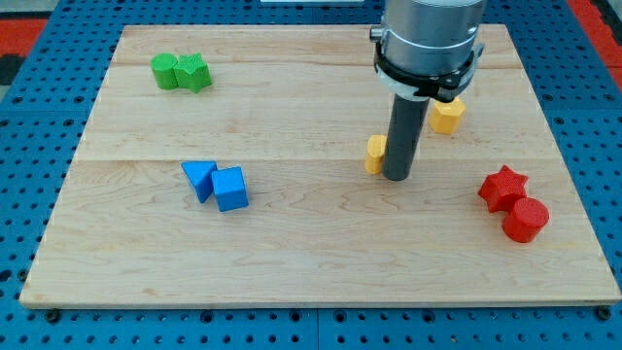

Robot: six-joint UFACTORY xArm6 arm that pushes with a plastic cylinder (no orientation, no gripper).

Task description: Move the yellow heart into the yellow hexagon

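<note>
**Eight blocks on the counter, rod standing by the yellow heart**

Eight small blocks lie on the wooden counter; they sit in four pairs of the same colour, each pair in its own part of the frame. My tip stands just right of centre, and it touches, or almost touches, the right side of the yellow heart; the dark rod covers part of this block, so its shape is not fully visible. The end effector is only a straight rod; it has nothing to spread or press together, and it pinches nothing. The yellow hexagon lies to the upper right of the heart, near it but apart; the grey body of the arm hides its upper edge.

At the upper left of the frame a green cylinder and a green star touch each other. At the left of centre a blue triangle touches a blue cube. At the lower right a red star touches a red cylinder; both are well apart from my tip.
</note>
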